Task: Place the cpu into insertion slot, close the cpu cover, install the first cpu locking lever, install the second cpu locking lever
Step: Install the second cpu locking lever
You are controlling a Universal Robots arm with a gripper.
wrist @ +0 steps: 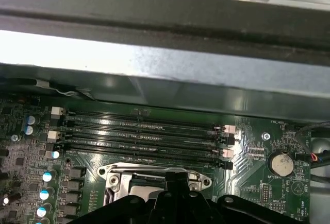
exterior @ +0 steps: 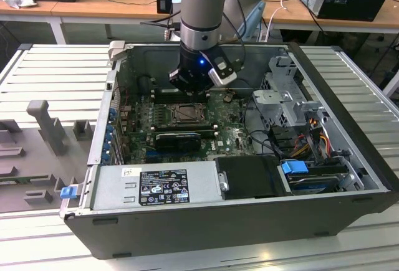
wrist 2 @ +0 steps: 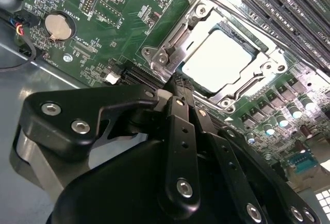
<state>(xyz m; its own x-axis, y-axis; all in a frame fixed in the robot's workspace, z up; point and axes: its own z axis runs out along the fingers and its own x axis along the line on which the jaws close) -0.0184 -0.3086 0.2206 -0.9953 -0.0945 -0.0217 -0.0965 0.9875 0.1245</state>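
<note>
The cpu (wrist 2: 221, 59) lies flat in the insertion slot (exterior: 187, 114), pale and shiny. The silvery cpu cover (wrist 2: 203, 12) lies down around it, and the chip shows through the cover's square opening. My gripper (wrist 2: 178, 86) hangs just above the socket's edge, at the corner nearest it. Its black fingers (wrist 2: 180, 126) are pressed together with nothing between them. In the first wrist view the gripper (wrist: 175, 176) stands over the socket frame (wrist: 118, 175). In the exterior view the gripper (exterior: 194, 85) sits low inside the open computer case, right behind the socket. I cannot tell how the locking levers stand.
Long black memory slots (wrist: 144, 131) run beside the socket, with the grey case wall (wrist: 154, 80) behind them. A coin battery (wrist 2: 58, 26) sits on the green board. A black card (exterior: 177, 139), the power supply (exterior: 162, 187) and a drive cage (exterior: 283, 96) crowd the case.
</note>
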